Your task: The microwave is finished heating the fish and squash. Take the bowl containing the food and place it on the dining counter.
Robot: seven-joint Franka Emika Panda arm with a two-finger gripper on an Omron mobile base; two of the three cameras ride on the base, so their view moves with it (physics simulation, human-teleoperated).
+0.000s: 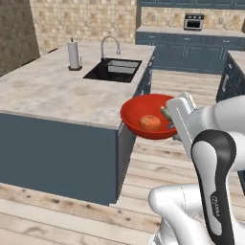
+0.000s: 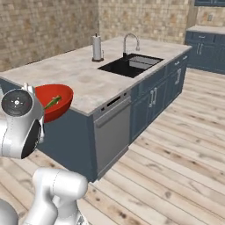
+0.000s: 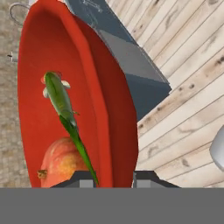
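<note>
Bowl (image 1: pixel 146 115) is up in the air right now, red and glossy, pinched by its near rim in the gripper (image 3: pixel 114 177). From the hand view the two dark tips sit one inside and one outside the wall, so it's clamped on the rim rather than cradling it from below. Makes sense, a shallow bowl gives you nothing else to grab

Food is riding inside: the orange lump (image 1: pixel 150 122) sits low in the dish and the green piece (image 3: pixel 65 118) leans up the wall near the fingers. Bowl looks roughly level in the base views, which is presumably why nothing has slid out

Where it is: just off the corner of the dining counter (image 1: pixel 52 88), hanging over the wood floor (image 2: pixel 176 154), rim about at the height of the beige top, maybe a bit above. Not resting on anything yet. The counter's sink (image 1: pixel 114 69) and paper towel roll (image 1: pixel 73 55) are well back, so the near stretch looks like the obvious landing spot

I'd guess the remaining bit is just carrying it sideways over the stone and setting it down gently
</note>
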